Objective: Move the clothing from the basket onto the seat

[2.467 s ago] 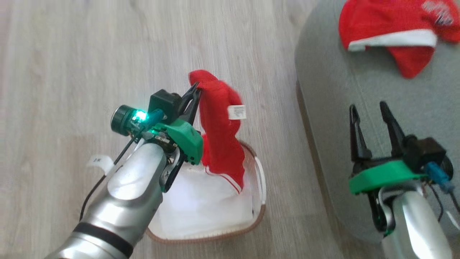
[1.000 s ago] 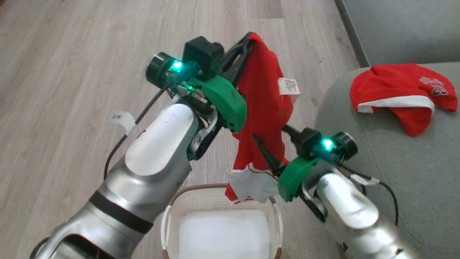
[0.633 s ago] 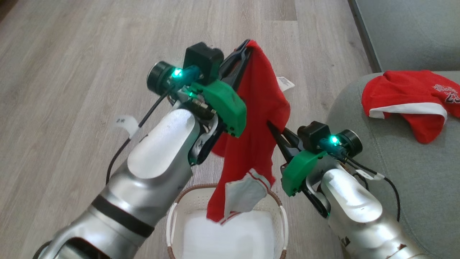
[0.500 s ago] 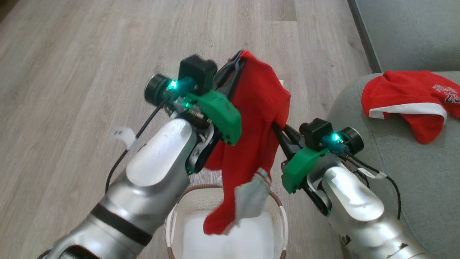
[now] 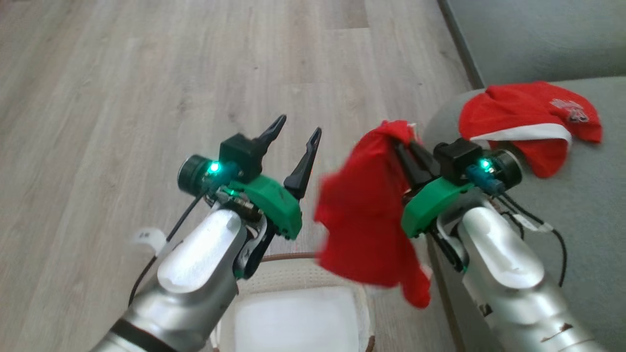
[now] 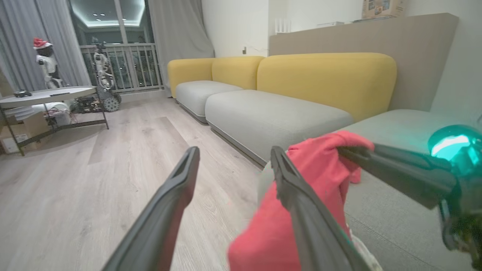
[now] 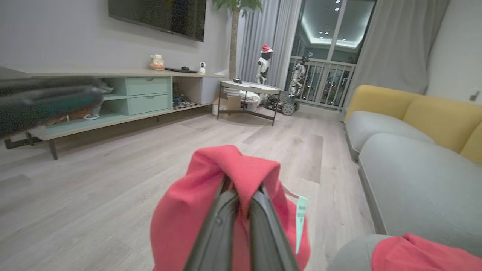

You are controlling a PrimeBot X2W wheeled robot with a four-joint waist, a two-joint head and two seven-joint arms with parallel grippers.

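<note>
Soft, even room light, with the red garment (image 5: 364,230) smeared by motion at centre, the basket (image 5: 288,256) glaring white inside, and wrist views bowed at edges.

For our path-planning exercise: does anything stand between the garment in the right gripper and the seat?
Nothing visible does. The right gripper holds the garment hanging beside the seat, whose near part is bare. A second garment lies farther back on it; the open left gripper is on the garment's other side.

Nothing legible anywhere. Blurred past reading: the logo (image 5: 569,109) on the clothing (image 5: 513,110), upper right of the head view. Smeared too: the care tag (image 7: 301,215), lower right of the right wrist view, and the cable tag (image 5: 145,236), lower left of the head view.
</note>
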